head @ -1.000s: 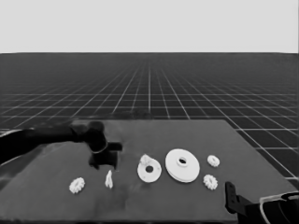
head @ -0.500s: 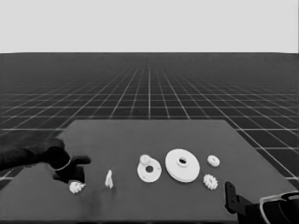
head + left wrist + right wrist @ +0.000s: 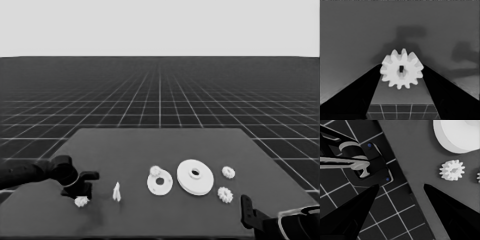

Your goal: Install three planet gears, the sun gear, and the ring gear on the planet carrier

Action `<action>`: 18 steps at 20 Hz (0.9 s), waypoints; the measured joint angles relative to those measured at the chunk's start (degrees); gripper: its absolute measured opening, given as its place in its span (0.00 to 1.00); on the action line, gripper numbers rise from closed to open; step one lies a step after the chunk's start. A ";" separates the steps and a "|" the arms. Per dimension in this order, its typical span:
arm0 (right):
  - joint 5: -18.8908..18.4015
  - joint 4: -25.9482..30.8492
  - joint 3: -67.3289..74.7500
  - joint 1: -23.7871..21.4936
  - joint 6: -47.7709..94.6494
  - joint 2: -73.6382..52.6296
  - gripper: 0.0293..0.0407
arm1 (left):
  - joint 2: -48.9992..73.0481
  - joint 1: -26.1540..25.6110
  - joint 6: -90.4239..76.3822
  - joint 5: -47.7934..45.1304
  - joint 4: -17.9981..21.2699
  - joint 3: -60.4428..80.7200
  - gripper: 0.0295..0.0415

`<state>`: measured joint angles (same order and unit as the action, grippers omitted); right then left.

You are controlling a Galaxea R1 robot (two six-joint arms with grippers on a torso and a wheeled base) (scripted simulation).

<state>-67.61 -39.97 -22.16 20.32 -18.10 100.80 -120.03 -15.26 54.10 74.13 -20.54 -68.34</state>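
Gripper (image 3: pixel 401 72) on my left arm sits low at the tabletop's (image 3: pixel 160 145) near-left end, fingers astride a small white toothed planet gear (image 3: pixel 401 72); whether they are clamped yet, I cannot tell. One gear (image 3: pixel 155 171) already stands on the smaller flat white round part (image 3: pixel 160 182); two more (image 3: pixel 228 172) lie right of the larger white round part (image 3: pixel 195 177), so most remains. My right gripper (image 3: pixel 400 188) waits near-right, fingers wide.
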 joint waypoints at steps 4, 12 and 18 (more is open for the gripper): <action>0.00 0.00 0.00 0.00 0.00 0.00 0.81 | 0.00 0.02 0.00 -0.01 -0.02 -0.01 0.14; 0.00 0.00 0.00 0.00 0.00 0.00 0.81 | 4.15 11.74 1.22 7.68 9.11 7.49 0.14; 0.00 0.00 0.00 0.00 0.00 0.00 0.81 | 4.36 13.49 1.21 8.68 10.59 7.82 0.14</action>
<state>-67.61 -39.97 -22.16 20.32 -18.10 100.80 -115.67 -1.77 55.31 82.81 -9.95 -60.52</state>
